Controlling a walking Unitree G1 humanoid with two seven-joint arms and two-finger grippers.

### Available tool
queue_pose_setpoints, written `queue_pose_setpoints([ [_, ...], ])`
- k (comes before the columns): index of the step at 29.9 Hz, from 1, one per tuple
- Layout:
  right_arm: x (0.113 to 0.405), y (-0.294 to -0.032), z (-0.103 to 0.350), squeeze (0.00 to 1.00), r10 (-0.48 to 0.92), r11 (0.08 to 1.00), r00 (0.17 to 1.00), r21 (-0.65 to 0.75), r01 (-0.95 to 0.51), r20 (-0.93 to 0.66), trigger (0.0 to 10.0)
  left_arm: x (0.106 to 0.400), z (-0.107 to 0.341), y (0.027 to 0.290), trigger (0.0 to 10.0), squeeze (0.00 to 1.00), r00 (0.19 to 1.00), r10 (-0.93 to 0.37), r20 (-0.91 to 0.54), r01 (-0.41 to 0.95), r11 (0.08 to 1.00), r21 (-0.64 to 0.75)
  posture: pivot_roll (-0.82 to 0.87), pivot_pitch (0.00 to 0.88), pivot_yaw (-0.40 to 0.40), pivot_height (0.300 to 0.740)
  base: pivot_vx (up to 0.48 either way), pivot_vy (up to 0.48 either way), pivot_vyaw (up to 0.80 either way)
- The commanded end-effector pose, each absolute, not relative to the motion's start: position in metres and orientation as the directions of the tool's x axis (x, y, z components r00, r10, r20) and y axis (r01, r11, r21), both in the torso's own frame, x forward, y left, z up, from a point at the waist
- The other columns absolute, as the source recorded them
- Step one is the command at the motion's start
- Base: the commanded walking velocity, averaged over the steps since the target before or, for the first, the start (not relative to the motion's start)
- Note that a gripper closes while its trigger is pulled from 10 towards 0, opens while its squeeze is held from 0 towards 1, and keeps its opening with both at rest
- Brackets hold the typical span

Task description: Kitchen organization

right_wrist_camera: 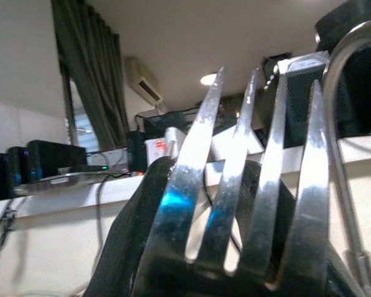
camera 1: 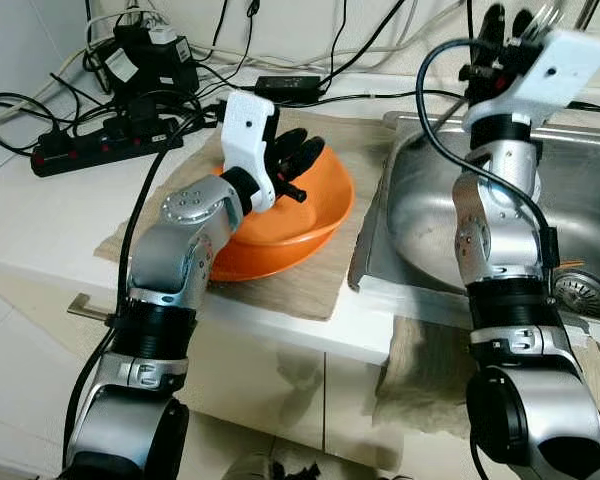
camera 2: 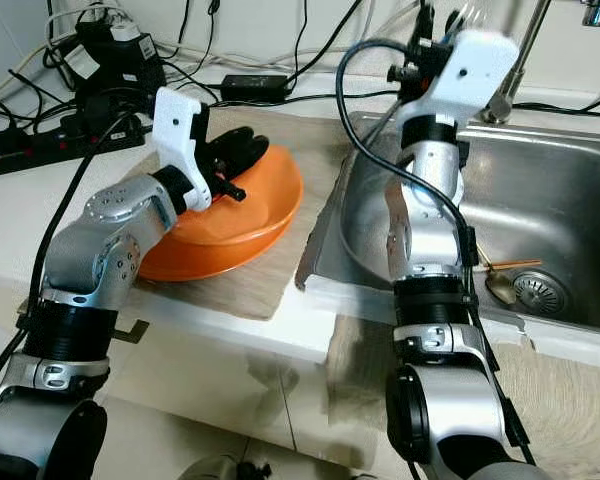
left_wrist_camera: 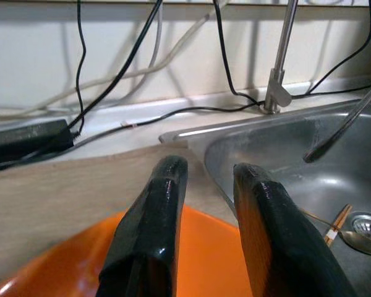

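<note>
fork (right_wrist_camera: 247, 185): handle hidden in right tool | faucet (camera 2: 525, 50): top cut off

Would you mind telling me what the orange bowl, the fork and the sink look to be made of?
The orange bowl looks like plastic: uniform colour, soft gloss, thin rim. The fork, held in the right gripper, looks like polished steel, its tines mirroring the room. The sink appears to be brushed stainless steel, with dull grey streaked reflections.

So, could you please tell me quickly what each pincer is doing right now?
Left pincer: open, empty, over the orange bowl.
Right pincer: shut on a fork, raised above the sink.
</note>
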State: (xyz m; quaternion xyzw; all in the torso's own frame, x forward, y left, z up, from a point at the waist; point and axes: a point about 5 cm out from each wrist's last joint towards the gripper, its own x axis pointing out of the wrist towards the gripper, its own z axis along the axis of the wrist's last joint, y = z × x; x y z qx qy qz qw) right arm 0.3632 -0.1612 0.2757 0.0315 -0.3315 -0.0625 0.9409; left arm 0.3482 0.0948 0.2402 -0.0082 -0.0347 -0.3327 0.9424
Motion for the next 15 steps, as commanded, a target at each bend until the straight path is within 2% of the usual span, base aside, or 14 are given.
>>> queue_pose_setpoints([
  [1, 0.361, -0.160, 0.281, 0.00, -0.133, 0.991, 0.748, 0.081, 0.106, 0.650, 0.0, 0.348, 0.248, 0.096, 10.0, 0.00, 0.771, -0.631, 0.084, 0.632, 0.775, 0.022, 0.06, 0.014, 0.104, 0.740, 0.000, 0.000, 0.00],
  [6, 0.362, -0.160, 0.277, 0.00, -0.123, 0.991, 0.744, 0.039, 0.130, 0.656, 0.0, 0.346, 0.252, 0.095, 10.0, 0.00, 0.751, -0.656, 0.073, 0.656, 0.754, 0.032, 0.06, 0.010, 0.105, 0.740, 0.000, 0.000, 0.00],
  [15, 0.372, -0.174, 0.244, 0.00, -0.167, 0.977, 0.809, -0.018, 0.214, 0.563, 0.0, 0.335, 0.277, 0.087, 10.0, 0.00, 0.662, -0.747, 0.064, 0.743, 0.665, 0.069, 0.07, 0.000, 0.111, 0.740, 0.000, 0.000, 0.00],
])
